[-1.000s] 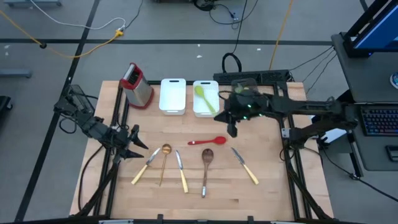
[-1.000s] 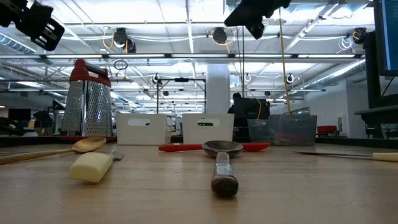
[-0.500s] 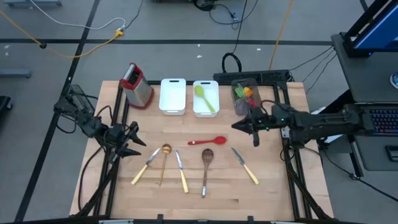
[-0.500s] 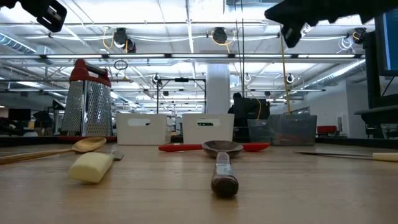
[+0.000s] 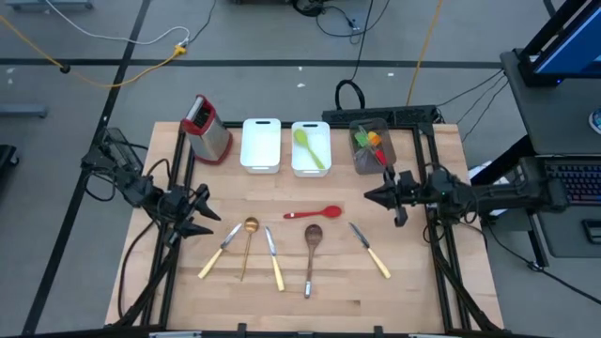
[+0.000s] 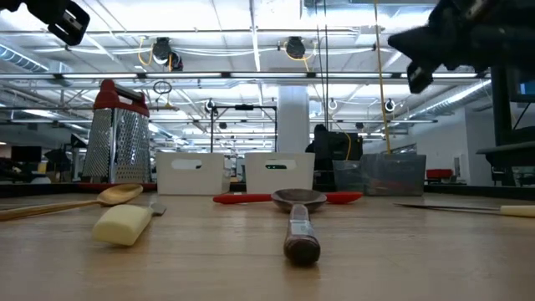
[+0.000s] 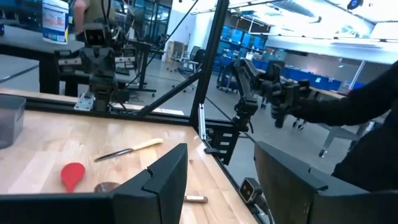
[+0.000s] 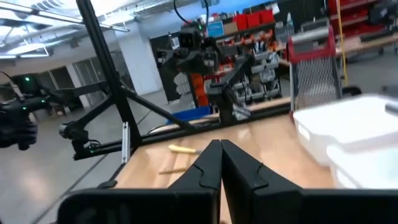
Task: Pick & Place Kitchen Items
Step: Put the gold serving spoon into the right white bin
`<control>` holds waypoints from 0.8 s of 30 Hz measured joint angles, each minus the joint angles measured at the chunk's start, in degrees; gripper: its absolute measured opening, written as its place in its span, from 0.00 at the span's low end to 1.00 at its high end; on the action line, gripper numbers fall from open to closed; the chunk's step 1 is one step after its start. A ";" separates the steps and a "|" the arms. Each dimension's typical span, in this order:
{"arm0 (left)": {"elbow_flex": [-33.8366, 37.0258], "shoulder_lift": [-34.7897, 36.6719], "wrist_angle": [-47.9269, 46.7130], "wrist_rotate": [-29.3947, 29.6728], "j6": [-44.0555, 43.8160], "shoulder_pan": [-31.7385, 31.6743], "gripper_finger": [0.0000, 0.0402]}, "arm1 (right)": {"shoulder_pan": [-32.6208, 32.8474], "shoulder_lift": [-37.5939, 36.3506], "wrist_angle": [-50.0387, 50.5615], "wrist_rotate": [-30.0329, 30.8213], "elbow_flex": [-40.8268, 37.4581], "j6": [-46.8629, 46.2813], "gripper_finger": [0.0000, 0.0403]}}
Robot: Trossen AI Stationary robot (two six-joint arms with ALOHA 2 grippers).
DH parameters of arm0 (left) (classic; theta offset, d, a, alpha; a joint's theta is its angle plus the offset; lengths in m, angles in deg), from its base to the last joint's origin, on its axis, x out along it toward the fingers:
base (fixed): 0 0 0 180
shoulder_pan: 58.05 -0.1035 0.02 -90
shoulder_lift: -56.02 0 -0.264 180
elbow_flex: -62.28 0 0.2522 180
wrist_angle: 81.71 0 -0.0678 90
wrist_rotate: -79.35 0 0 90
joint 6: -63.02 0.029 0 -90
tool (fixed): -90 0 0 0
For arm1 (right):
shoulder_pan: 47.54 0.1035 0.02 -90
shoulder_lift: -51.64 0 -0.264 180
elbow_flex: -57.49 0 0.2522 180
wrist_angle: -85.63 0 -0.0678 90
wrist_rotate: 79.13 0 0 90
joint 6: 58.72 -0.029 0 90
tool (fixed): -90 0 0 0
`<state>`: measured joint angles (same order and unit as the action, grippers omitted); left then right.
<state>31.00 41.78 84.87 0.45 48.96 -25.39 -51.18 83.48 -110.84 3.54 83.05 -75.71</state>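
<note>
utensils [image 5: 313,246] are lying on the pale wooden bench [image 5: 413,291]; right gripper [image 5: 370,196], jaws clenched empty, is hovering; left gripper [image 5: 208,218], jaws released.

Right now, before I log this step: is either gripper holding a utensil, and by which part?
Neither. The left gripper is open and empty; the right gripper is shut on nothing.

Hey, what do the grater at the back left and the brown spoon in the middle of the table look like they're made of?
The box grater with the red top looks like bright bare metal: its shiny grey faces are dotted with punched holes. The red cap is probably plastic. The brown spoon with the dark handle looks like wood, matte and darker than the table, though its handle end shows a greyish tip, possibly metal.
</note>
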 joint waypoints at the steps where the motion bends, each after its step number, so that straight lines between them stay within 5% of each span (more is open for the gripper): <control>1: 0.00 0.00 0.00 0.00 0.07 0.00 0.48 | 0.00 -0.56 0.04 0.00 -0.91 -1.09 0.00; 9: 0.00 0.00 5.22 1.13 -1.04 0.00 0.48 | -0.02 -3.92 0.04 2.00 -4.93 -8.03 0.00; 15: 0.00 -0.69 6.79 15.33 -6.46 0.00 0.48 | -0.02 -7.29 0.00 1.53 -4.93 -7.94 0.00; 24: -0.06 -12.74 5.37 16.52 -22.68 0.00 0.48 | -0.04 -12.09 0.28 3.76 -4.93 -5.91 0.00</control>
<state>30.94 29.04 90.24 16.97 26.27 -25.39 -51.22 71.38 -110.56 7.30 78.12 -81.61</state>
